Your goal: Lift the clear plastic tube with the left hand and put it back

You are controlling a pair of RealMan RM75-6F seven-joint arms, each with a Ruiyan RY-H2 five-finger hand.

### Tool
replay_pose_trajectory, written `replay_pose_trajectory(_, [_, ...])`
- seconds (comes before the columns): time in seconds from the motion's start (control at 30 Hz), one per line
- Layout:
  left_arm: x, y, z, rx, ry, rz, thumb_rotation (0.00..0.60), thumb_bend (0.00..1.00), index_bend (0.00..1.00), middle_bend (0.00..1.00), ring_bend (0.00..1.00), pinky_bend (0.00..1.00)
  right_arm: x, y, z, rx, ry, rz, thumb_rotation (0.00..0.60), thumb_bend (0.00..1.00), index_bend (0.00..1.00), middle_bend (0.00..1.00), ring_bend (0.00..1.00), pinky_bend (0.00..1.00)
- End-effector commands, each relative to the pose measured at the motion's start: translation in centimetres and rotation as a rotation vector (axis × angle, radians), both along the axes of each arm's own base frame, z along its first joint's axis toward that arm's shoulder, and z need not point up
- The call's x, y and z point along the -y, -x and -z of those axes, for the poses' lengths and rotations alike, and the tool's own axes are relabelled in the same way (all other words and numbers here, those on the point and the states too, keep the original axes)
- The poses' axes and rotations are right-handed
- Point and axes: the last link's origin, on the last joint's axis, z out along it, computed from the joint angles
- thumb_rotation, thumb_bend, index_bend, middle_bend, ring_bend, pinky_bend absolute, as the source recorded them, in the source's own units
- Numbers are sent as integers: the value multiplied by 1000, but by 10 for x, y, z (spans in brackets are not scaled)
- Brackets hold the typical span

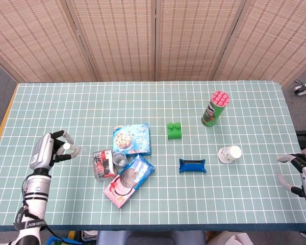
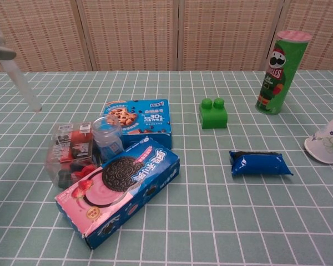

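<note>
Landmark: the cookie box [image 1: 128, 180] at the near table [image 1: 204, 204] edge. Left of it, the left hand [image 1: 47, 148] holds the clear tube [image 2: 21, 85] pinched in its fingers; the chest view shows the tube clear of the surface, slanting down toward the right, tip low. The lift appears done; the return remains. Recommended: lower slowly, keep the tip short of the plastic tub [image 1: 103, 162] just left of the box, release only once the tube rests. Far right of the box, the right hand [image 1: 301, 171] holds nothing, fingers spread. Farther back stands a green block [image 1: 174, 130].
</note>
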Motion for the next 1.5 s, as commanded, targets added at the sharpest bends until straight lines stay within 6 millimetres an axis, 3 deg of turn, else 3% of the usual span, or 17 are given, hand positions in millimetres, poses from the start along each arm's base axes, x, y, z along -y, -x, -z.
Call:
replay_pose_trajectory(0.03, [-2, 4, -6, -10, -13, -3, 600, 252, 772, 1000, 1000, 1000, 0, 0, 0, 0, 2, 0, 600, 265, 396, 436, 330, 511])
replay_pose_trajectory(0.33, [-7, 11, 3, -225, -135, 11, 600, 251, 771, 1000, 1000, 1000, 0, 0, 0, -1, 2, 0, 600, 266, 396, 435, 330, 511])
replay_pose_trajectory(0.47, [-6, 11, 6, -200, -119, -2, 600, 252, 771, 1000, 1000, 1000, -1, 0, -1, 1, 6, 0, 600, 266, 397, 436, 330, 511])
replay_pose_trajectory(0.77, [-4, 6, -1, 75, 50, -36, 600, 252, 771, 1000, 1000, 1000, -1, 0, -1, 0, 3, 0, 600, 265, 397, 435, 330, 511])
replay_pose_trajectory(0.9, [-8, 11, -6, 15, 23, -29, 600, 252, 772, 1000, 1000, 1000, -1, 0, -1, 0, 4, 1, 600, 265, 396, 436, 330, 511])
replay_pose_trajectory(1.03, [-10, 17, -2, -127, -44, -18, 600, 252, 771, 1000, 1000, 1000, 0, 0, -1, 0, 2, 2, 600, 266, 397, 436, 330, 511])
replay_pose_trajectory(1.23, [-11, 17, 4, -192, -93, -21, 600, 252, 771, 1000, 1000, 1000, 0, 1, -2, 1, 4, 2, 600, 266, 396, 436, 330, 511])
replay_pose_trajectory(1.33, [-10, 15, 6, -174, -82, -21, 600, 252, 771, 1000, 1000, 1000, 0, 1, -2, 2, 5, 2, 600, 265, 396, 436, 330, 511])
replay_pose_trajectory(1.5, [-4, 3, 5, 11, 10, -22, 600, 252, 772, 1000, 1000, 1000, 0, 1, -2, 4, 2, 2, 600, 265, 397, 436, 330, 511])
